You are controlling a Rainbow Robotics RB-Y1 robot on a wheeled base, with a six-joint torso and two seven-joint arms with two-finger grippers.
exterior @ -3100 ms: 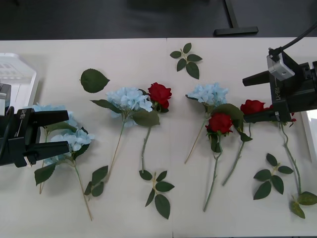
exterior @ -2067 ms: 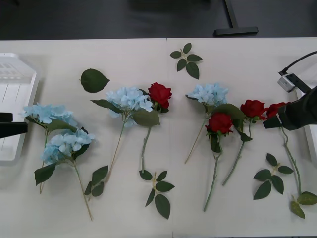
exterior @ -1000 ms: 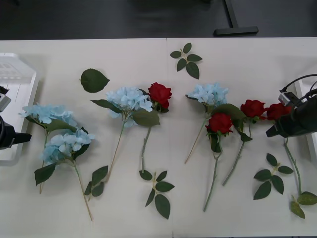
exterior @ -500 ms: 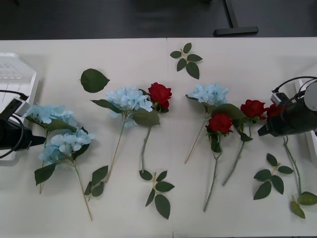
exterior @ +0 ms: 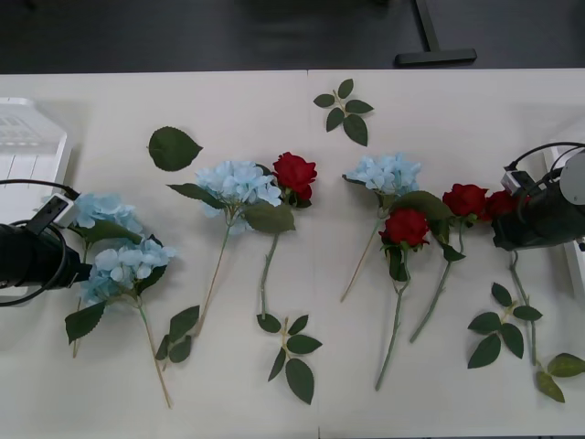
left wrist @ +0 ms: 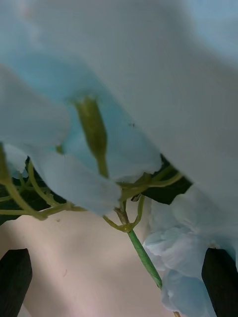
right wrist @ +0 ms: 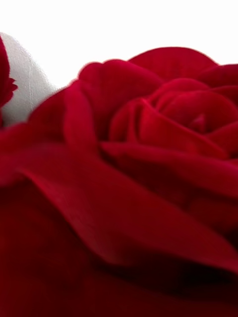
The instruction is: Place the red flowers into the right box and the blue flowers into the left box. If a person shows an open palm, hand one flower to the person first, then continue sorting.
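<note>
Left gripper (left wrist: pixel 119 282) jaws spread wide around the stem of the blue flowers (exterior: pixel 117 265) at the table's left end, beside the left box (exterior: pixel 27 151). Right arm (exterior: pixel 544 215) is down at the rightmost of the red flowers (exterior: pixel 498 203); finger state can't be made out.

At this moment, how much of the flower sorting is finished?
Nothing looks sorted: the left box holds no flower where it shows. In hand: the left gripper, fingers open, is at the leftmost blue flowers; the right gripper is at the rightmost red rose. Four red roses and four blue flowers lie on the table.
</note>
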